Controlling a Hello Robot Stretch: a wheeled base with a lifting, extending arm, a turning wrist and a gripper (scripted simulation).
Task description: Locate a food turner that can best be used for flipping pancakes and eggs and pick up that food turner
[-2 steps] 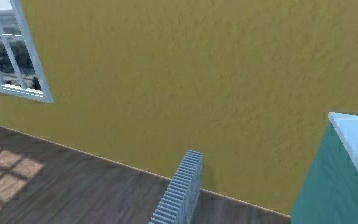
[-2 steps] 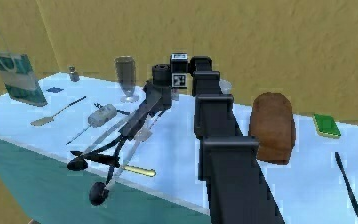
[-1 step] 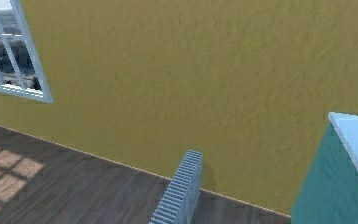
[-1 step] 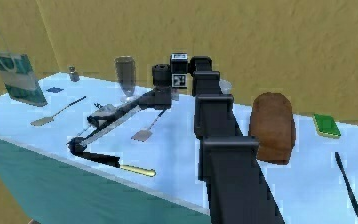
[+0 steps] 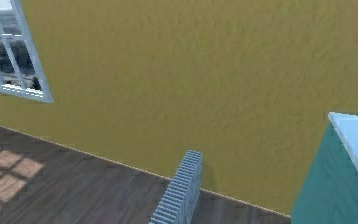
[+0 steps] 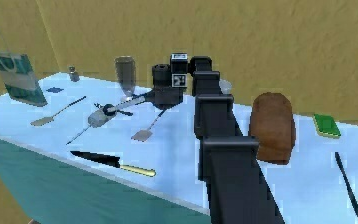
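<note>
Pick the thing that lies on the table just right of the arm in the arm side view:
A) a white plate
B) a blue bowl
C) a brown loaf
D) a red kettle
C: the brown loaf rests on the table right beside the dark arm, on the arm side view's right.

Arm (image 6: 223, 140) stretched far out, tool (image 6: 157, 97) seemingly turned sideways.
</note>
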